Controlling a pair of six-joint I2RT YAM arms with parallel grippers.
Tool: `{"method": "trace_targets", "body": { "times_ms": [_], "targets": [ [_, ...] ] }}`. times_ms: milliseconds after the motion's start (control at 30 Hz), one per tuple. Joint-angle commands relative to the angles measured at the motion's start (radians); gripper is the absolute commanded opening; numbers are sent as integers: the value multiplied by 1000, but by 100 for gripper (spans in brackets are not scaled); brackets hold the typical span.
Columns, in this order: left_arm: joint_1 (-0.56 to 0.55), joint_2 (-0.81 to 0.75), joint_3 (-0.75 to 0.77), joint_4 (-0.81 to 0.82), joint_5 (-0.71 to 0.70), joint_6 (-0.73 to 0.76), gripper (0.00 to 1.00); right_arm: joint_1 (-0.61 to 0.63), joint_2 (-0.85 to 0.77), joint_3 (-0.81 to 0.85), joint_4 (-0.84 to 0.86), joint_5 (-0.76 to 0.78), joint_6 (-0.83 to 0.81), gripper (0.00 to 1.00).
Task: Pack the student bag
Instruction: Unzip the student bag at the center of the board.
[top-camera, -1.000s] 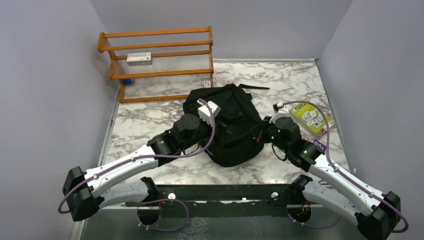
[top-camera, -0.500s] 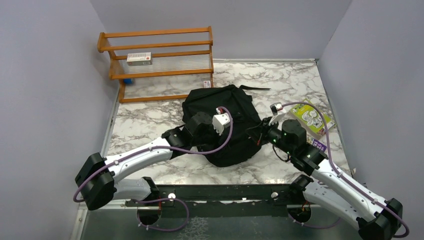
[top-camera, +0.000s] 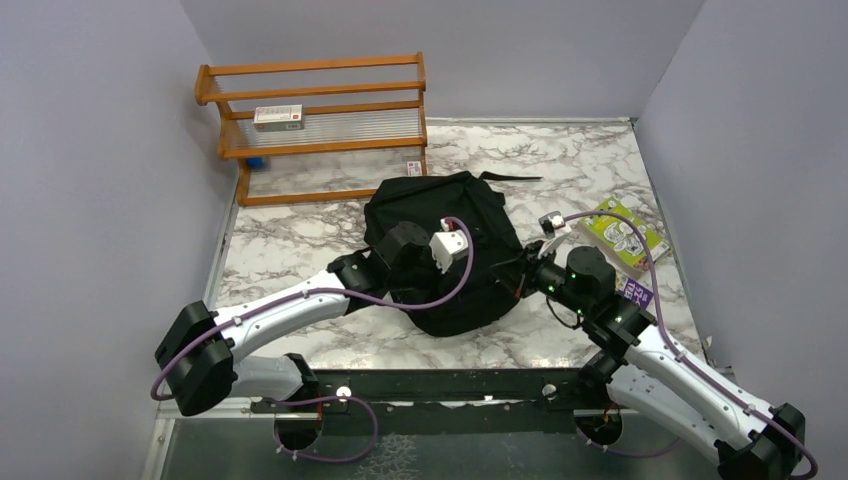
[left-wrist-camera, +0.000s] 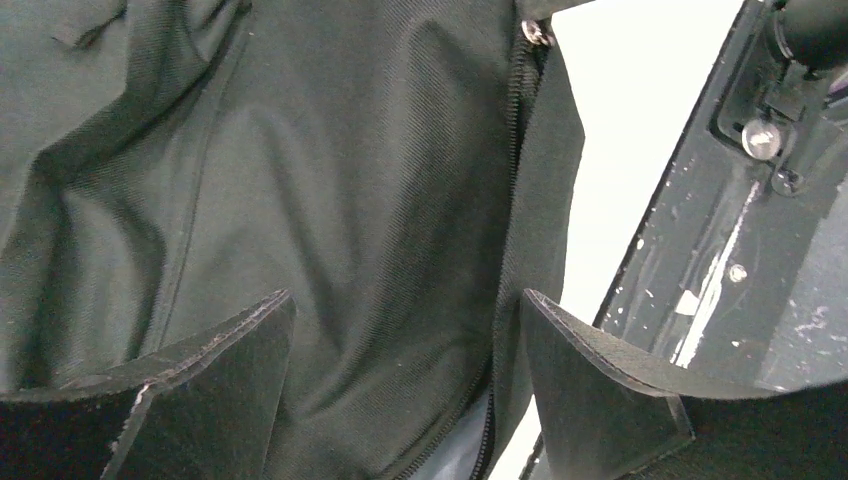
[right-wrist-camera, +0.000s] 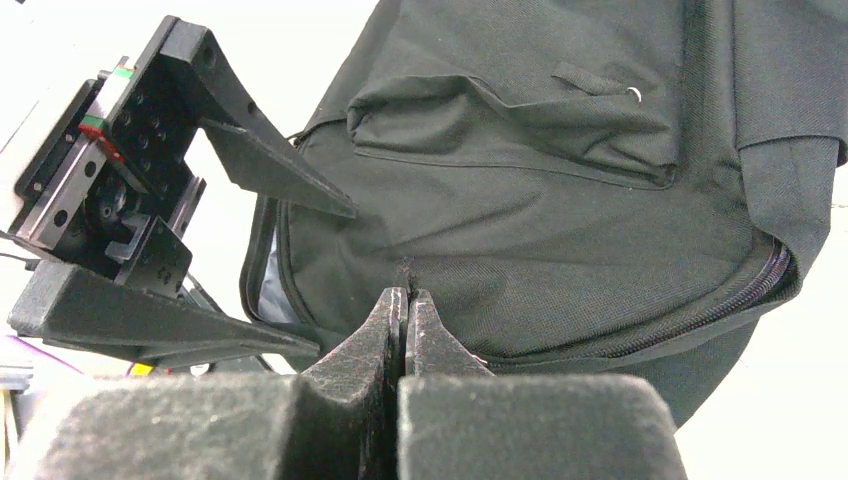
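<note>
My left gripper (left-wrist-camera: 405, 297) swung across bag (top-camera: 425, 198), now spread wide astride zipper (left-wrist-camera: 512, 150); my right gripper (right-wrist-camera: 405, 293) clenched, tips against fabric, slid nearer; I judge widening opening comes next

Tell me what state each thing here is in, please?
student bag, lying on the table, zipper partly open.
left gripper, open, over the bag.
right gripper, shut at the bag's edge.
green book, flat on the table.
white box, lying on the wooden rack.
</note>
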Motion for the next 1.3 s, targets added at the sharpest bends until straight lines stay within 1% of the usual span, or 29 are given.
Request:
{"method": "trace_targets", "body": {
  "times_ms": [0,67,200,267,467,733,933,1033,1133,1167,1267],
  "targets": [
    [3,-34,14,62,-135,14,82,0,-24,-5,60,-26,10,1],
    [10,-55,5,102,-189,-30,83,0,-26,-5,56,-25,9,1],
    [36,-72,-8,156,-214,-83,83,0,-30,-6,56,-23,13,0],
    [43,-65,-18,170,-195,-91,83,0,-28,-5,57,-23,15,0],
    [30,27,2,116,-32,-23,79,0,-24,-2,56,-26,15,1],
    [-39,54,0,107,11,67,81,0,-20,-5,57,-27,28,1],
    [-105,117,27,103,5,88,87,0,-21,-22,66,-37,53,0],
    [-127,146,26,125,-8,90,94,0,-31,-33,67,-38,66,0],
    [-140,164,20,158,-45,88,95,0,-39,-38,63,-37,72,1],
    [-142,169,18,162,-53,88,93,0,-40,-38,60,-37,74,1],
    [-141,179,22,171,-111,85,75,0,-39,-37,52,-35,73,1]
  ]
}}
